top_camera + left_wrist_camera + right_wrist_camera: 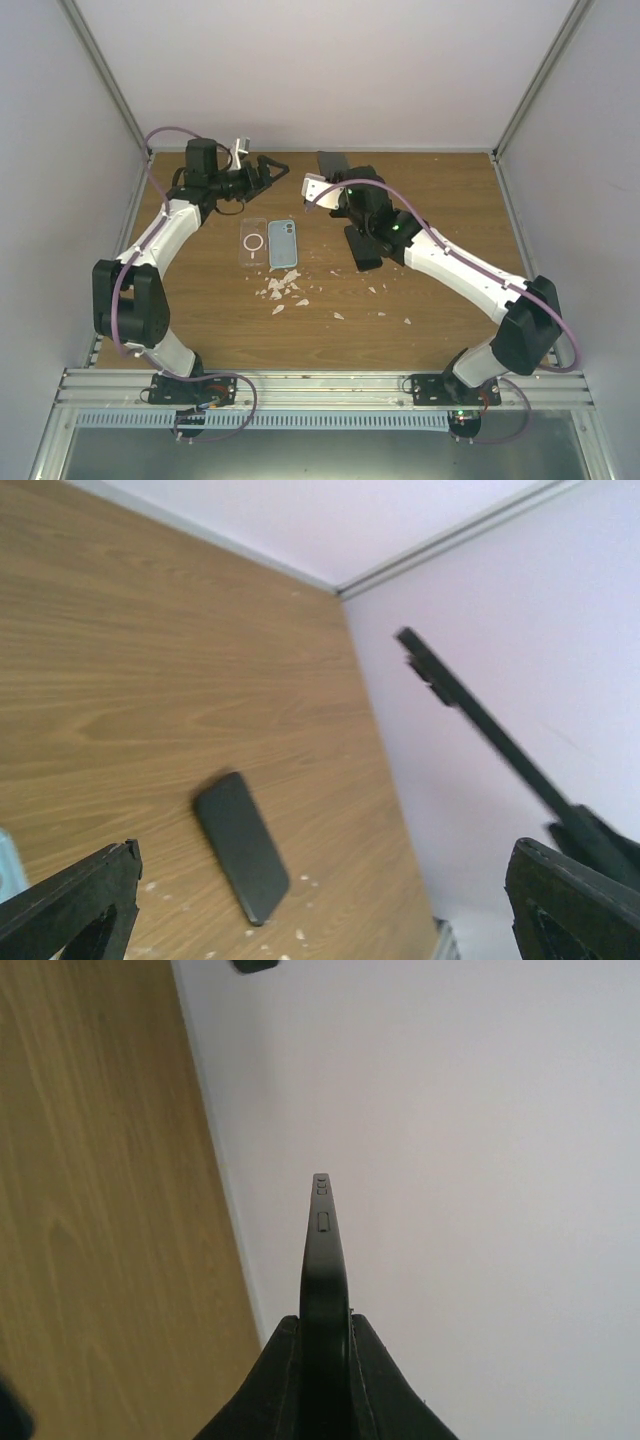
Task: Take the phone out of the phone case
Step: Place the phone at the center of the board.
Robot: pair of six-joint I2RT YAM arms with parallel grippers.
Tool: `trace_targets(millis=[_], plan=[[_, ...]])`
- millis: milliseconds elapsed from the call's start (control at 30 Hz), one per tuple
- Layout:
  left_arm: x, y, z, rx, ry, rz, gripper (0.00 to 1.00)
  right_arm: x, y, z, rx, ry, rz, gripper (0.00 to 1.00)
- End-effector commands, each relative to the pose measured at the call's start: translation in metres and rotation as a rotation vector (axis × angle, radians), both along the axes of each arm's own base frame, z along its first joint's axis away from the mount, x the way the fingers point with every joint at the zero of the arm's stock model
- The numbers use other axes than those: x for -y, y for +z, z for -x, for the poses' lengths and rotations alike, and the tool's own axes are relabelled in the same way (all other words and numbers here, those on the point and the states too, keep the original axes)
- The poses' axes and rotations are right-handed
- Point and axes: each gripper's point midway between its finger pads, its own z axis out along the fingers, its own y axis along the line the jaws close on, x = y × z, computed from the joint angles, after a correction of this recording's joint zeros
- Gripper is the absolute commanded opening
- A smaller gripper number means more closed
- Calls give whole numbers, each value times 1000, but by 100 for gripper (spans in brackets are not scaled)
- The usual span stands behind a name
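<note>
Above: my left gripper (272, 176) gapes wide; my right gripper (335, 182) clamps the black phone (330, 162) near the back wall (300, 80). Left wrist: a dark slab (240, 845) lies ahead between my fingers (75, 900). Right wrist: the phone stands edge-on between my pads (270, 1390), its top edge free.

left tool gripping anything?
No, in the left wrist view the left tool is open, with nothing between its fingers.

Your L arm is bent at the elbow, forearm reaching to the far side, L hand (272, 172) aimed right w/ fingers spread wide. Your R arm stretches in toward centre, R hand (322, 1325) clamped edge-on around a dark phone (322, 1250).
</note>
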Motion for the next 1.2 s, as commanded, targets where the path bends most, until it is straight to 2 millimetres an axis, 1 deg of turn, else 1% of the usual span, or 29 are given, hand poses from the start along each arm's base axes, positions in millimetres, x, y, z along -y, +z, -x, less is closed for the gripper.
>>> trace_targets(millis=[0,67,167,233,333,500,667,767,833,967,1033,1100,1167], plan=[[12,55,10,72,-107,157,99,10,60,3,238,-3,-13,0],[16,64,16,67,-145,215,99,13,72,9,322,3,-9,1],[20,73,23,61,-181,278,99,15,83,19,439,16,5,0],[20,78,25,69,-192,295,99,16,88,26,491,27,1,1],[22,83,28,66,-205,315,99,14,90,35,552,45,5,0],[28,92,33,80,-232,326,99,8,82,55,639,84,28,1],[38,93,37,70,-253,332,99,0,73,68,668,117,49,0],[48,88,41,54,-268,332,98,-2,68,70,669,128,53,0],[50,83,42,41,-265,331,97,-3,62,69,647,131,57,0],[50,75,41,25,-250,331,96,-1,33,66,562,129,58,1],[50,72,41,20,-251,328,96,0,23,68,551,131,56,0],[49,67,41,9,-240,321,96,2,18,69,545,128,51,0],[50,60,40,-5,-228,311,95,3,19,69,542,125,40,0]])
